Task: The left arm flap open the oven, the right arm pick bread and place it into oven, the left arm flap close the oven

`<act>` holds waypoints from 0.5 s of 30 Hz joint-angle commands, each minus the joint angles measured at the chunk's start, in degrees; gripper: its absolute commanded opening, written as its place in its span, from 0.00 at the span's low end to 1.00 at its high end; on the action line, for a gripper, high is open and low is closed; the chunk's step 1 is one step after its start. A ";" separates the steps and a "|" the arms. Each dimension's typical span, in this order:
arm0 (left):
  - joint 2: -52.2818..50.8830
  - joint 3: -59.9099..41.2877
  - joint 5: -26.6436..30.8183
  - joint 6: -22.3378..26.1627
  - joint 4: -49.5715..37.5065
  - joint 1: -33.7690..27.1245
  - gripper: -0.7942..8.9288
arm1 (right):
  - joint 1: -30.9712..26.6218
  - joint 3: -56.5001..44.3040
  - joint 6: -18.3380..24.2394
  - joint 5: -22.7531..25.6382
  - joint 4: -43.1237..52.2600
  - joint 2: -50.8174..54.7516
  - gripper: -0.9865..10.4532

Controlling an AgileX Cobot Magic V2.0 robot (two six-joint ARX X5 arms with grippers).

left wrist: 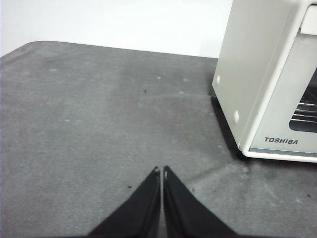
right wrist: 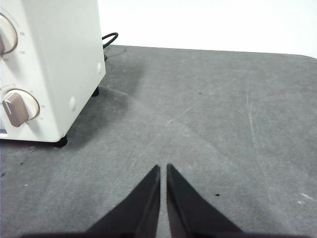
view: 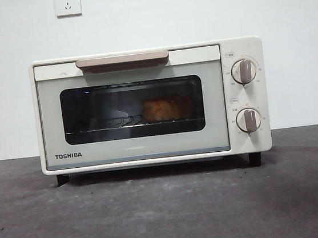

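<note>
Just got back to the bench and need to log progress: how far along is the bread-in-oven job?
It looks finished. The bread sits on the rack behind the shut door of the oven. Nothing is in hand: the left gripper and right gripper are shut, empty, beside it. Nothing looks left.

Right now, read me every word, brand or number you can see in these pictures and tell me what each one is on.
"TOSHIBA": on the lower left of the oven door, in the front and left wrist views.
Small labels above each knob and the dial marks around them: too small to read.
No other text is visible.
</note>
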State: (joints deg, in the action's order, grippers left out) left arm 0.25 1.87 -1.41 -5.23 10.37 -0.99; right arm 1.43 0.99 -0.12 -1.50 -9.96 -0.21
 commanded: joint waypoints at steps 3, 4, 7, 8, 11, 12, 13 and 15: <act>-0.07 -1.18 0.13 0.44 0.35 -0.07 0.09 | -0.11 -0.39 0.70 0.00 0.74 0.00 0.10; -0.07 -1.16 0.13 0.44 0.35 -0.07 0.09 | -0.11 -0.39 0.70 0.00 0.94 0.00 0.10; -0.07 -1.18 0.15 0.44 0.35 -0.07 0.09 | -0.11 -0.39 0.70 0.00 0.94 0.00 0.10; -0.07 -1.18 0.15 0.44 0.35 -0.07 0.09 | -0.11 -0.39 0.70 0.00 0.94 0.00 0.10; -0.07 -1.18 0.13 0.44 0.35 -0.07 0.09 | -0.11 -0.39 0.70 0.00 0.94 0.00 0.10; -0.07 -1.18 0.15 0.44 0.35 -0.07 0.09 | -0.11 -0.39 0.70 0.00 0.94 0.00 0.10; -0.07 -1.16 0.15 0.44 0.35 -0.07 0.09 | -0.11 -0.39 0.70 0.00 0.94 0.00 0.10; -0.07 -1.18 0.15 0.44 0.35 -0.07 0.09 | -0.11 -0.39 0.70 0.00 0.94 0.00 0.10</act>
State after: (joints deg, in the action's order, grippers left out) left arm 0.25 1.87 -1.41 -5.26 10.37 -0.99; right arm 1.43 0.95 0.21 -1.50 -9.61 -0.21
